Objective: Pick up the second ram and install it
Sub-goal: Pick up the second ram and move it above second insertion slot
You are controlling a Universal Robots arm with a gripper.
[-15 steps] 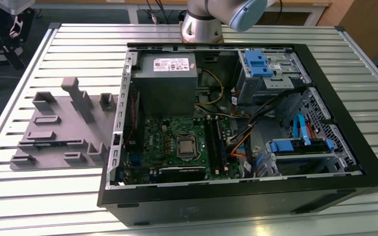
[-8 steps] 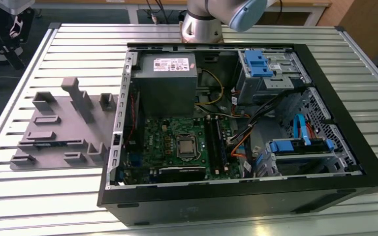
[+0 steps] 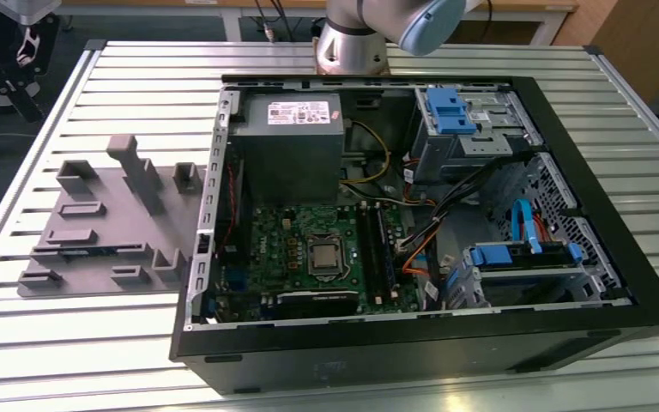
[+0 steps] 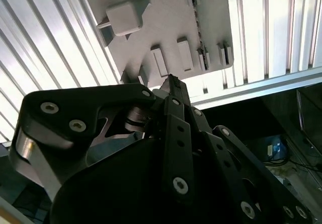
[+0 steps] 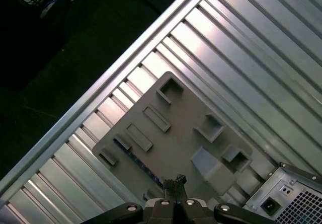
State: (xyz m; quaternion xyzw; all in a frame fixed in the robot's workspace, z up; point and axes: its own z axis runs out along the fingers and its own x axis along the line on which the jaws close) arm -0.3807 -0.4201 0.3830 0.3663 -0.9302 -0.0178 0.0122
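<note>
First wrist view: gripper [image 5: 176, 182] over grey holder [image 5: 181, 128], jaws closed, empty; ram [image 5: 140, 161] lying in holder slot beneath gripper. Holder on exterior view's left of case [image 3: 421, 354].

An open black computer case [image 3: 421, 343] lies on the slatted desk [image 3: 147, 77]. Inside the case sit a grey power supply [image 3: 289, 146], a green motherboard [image 3: 295, 249] and blue-clipped drive bays [image 3: 467, 137]. A grey holder plate [image 3: 89, 245] rests just beside the case, on the exterior view's left.

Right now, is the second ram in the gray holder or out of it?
In: the second ram lies as a blue strip in a slot of the gray holder.
</note>
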